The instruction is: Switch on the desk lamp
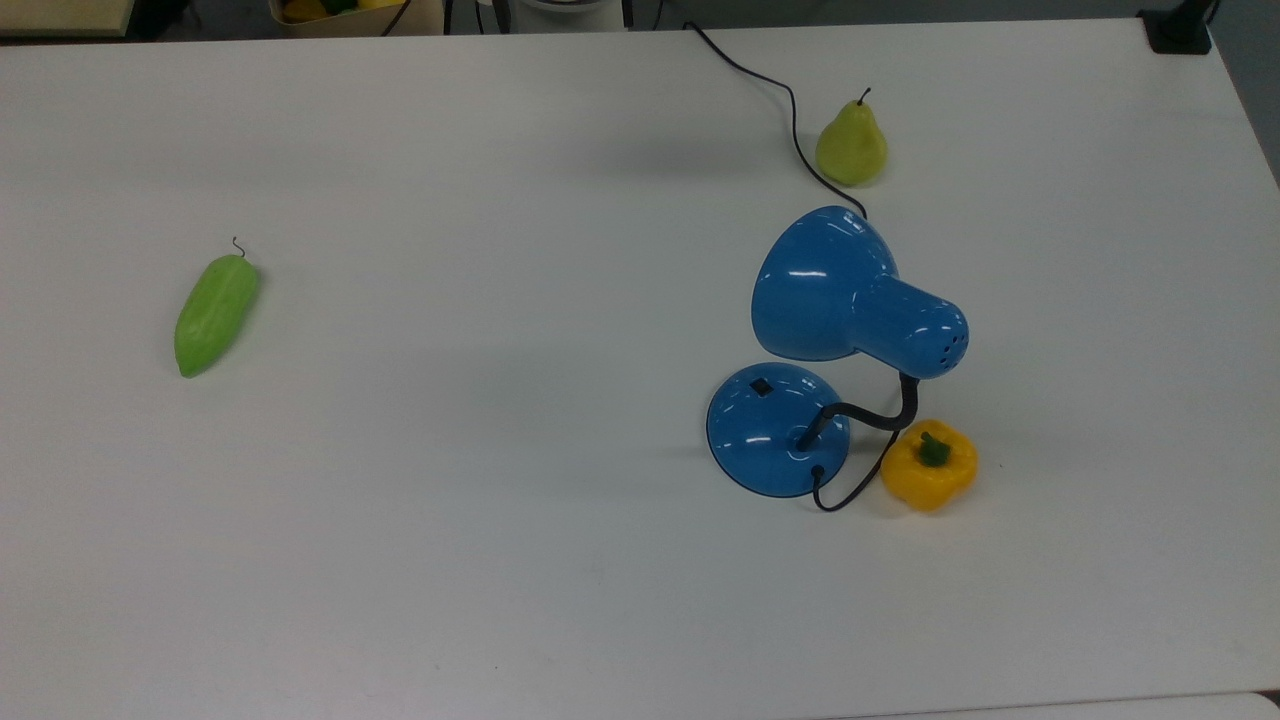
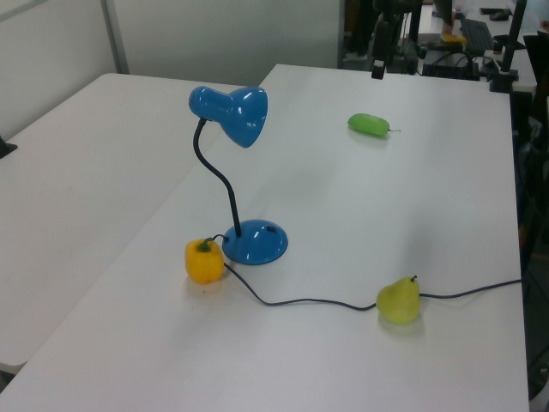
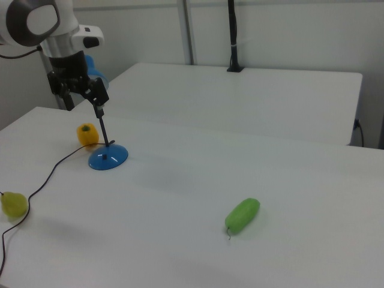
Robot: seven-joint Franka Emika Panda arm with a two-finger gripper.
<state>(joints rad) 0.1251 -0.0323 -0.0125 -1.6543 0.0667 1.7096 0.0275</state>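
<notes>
Lamp (image 1: pixel 835 340), glossy blue, stands on the table (image 1: pixel 450 500); gripper (image 3: pixel 81 96) looks spread apart, apparently empty.

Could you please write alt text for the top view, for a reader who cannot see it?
A glossy blue desk lamp stands on a white table toward the top view's right, a small black switch on its round base. A yellow bell pepper sits right beside the base, a green pear lies beyond the shade by the black cord, and a green cucumber lies far left.
</notes>
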